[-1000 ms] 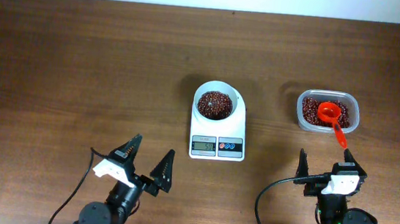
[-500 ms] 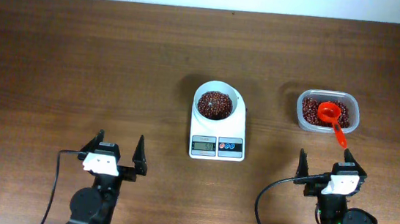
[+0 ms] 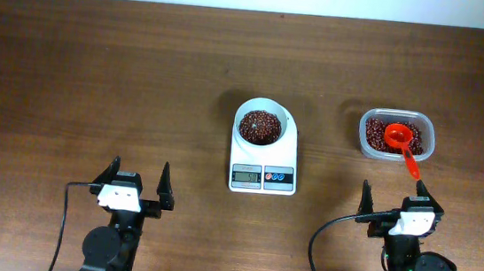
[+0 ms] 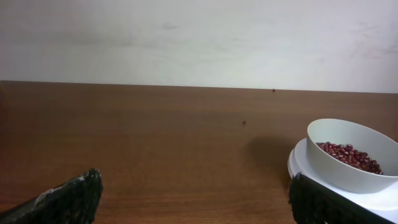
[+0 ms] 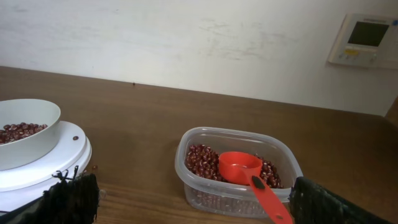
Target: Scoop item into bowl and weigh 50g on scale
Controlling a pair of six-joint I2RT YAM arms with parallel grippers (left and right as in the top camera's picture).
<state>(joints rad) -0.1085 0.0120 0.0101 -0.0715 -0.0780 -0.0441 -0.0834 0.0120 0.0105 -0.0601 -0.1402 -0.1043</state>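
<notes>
beans [image 3: 260, 127] in bowl [image 3: 263, 104] on scale [image 3: 262, 178] | scoop [image 3: 399, 135] in tub [image 3: 397, 113]

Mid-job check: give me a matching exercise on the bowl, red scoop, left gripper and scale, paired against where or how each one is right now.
1. bowl
2. red scoop
3. left gripper
4. scale

A. lying in the clear tub
B. fingers open, holding nothing
C. sitting on the scale
D. directly under the bowl

Pairs: 1-C, 2-A, 3-B, 4-D
</notes>
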